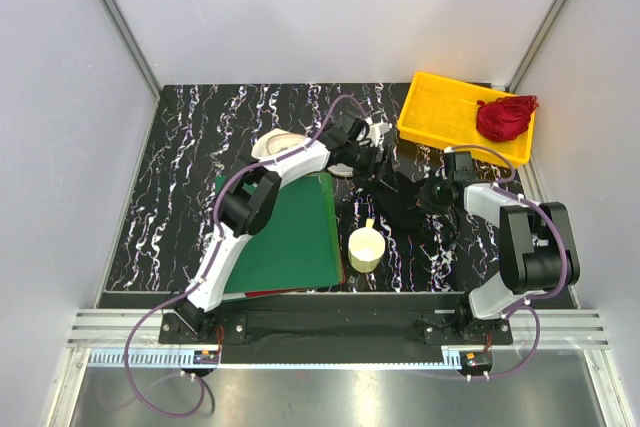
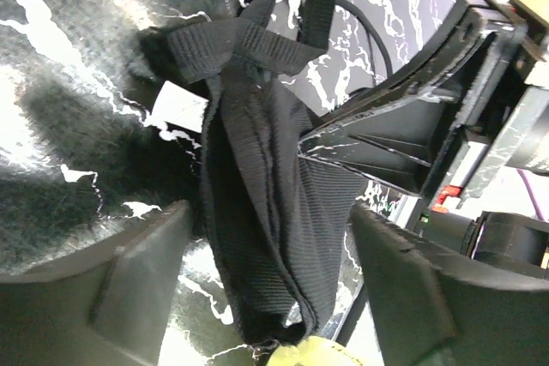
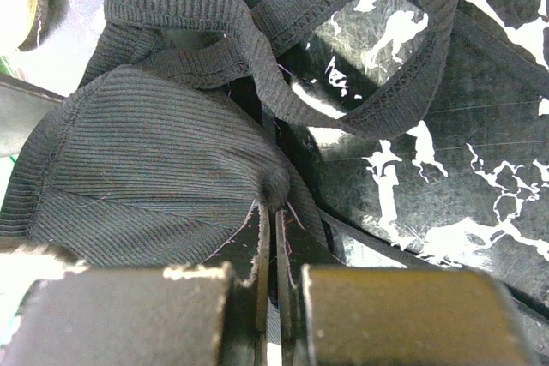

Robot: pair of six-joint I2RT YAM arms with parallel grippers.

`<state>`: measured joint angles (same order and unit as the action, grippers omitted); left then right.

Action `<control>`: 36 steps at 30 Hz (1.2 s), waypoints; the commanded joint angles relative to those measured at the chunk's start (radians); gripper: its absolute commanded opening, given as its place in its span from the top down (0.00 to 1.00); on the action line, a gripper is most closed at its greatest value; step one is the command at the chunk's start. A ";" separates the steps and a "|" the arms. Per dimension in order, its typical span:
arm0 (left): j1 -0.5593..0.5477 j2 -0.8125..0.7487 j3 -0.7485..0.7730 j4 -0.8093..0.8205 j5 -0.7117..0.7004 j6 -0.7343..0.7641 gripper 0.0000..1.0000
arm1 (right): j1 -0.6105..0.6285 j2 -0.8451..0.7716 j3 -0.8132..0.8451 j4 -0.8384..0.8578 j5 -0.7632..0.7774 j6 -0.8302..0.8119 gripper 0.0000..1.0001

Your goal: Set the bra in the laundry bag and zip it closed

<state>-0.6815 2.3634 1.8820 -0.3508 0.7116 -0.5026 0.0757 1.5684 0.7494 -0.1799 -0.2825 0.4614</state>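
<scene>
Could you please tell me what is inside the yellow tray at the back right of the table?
A bunched red fabric garment lies at the right end of the yellow tray. Whatever might sit beneath the garment is covered by it and cannot be seen.

We see white shells, black joints and purple cables (image 1: 130, 367) on left arm (image 1: 300, 159) and right arm (image 1: 487, 199); left claw (image 2: 274, 297) and right claw (image 3: 274, 297) are black.

**Right gripper (image 3: 273, 229) closed on bra (image 3: 146, 152)**

My two fingers (image 3: 386, 323) are pressed together, a fold of ribbed black fabric caught between the tips. The rounded cup bulges to their left. The straps (image 3: 257, 49) loop and cross above it, against the black, white-veined table (image 3: 429, 212).
</scene>
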 commanded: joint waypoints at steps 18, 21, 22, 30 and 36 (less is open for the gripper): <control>-0.016 -0.096 0.123 -0.134 -0.205 0.108 1.00 | 0.001 -0.097 0.094 -0.133 -0.001 0.002 0.53; -0.016 -0.200 0.124 -0.200 -0.305 0.197 1.00 | 0.001 -0.183 0.135 -0.229 0.008 -0.021 0.36; -0.016 -0.226 0.126 -0.238 -0.352 0.220 1.00 | -0.001 -0.206 0.148 -0.252 0.008 -0.035 0.32; -0.016 -0.441 0.190 -0.430 -0.451 0.392 1.00 | 0.009 -0.389 0.301 -0.360 -0.109 -0.119 0.00; -0.007 -0.605 0.157 -0.573 -0.468 0.464 1.00 | 0.059 -0.412 0.450 -0.374 -0.253 -0.227 0.00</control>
<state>-0.6983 1.8584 2.0491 -0.8024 0.2859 -0.1204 0.0929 1.1847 1.0962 -0.5247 -0.4080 0.3328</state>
